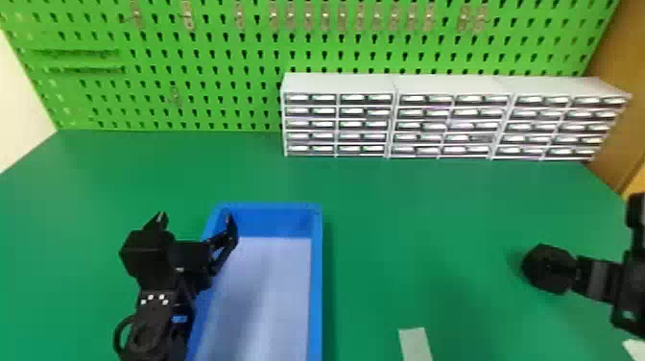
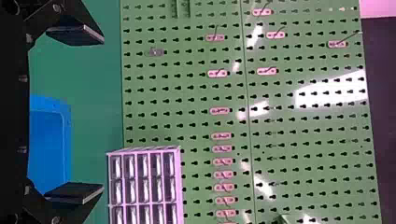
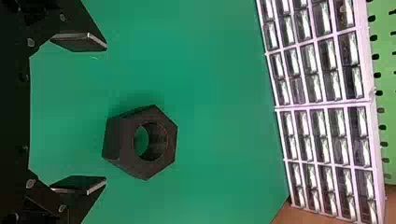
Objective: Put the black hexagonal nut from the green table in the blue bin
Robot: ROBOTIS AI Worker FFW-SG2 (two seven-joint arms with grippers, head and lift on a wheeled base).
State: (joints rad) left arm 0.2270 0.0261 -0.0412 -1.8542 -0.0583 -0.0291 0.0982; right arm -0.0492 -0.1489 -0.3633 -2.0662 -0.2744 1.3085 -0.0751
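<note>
The left gripper [image 1: 196, 219], spread wide, is hovering by the blue bin [image 1: 316, 269]; the right gripper [image 1: 604, 249], also wide, is hanging near the black hexagonal nut [image 1: 547, 269], right.

Passage between blue bin [image 1: 316, 288] and nut [image 1: 543, 268]; drawer cabinets [image 1: 336, 82] behind.
</note>
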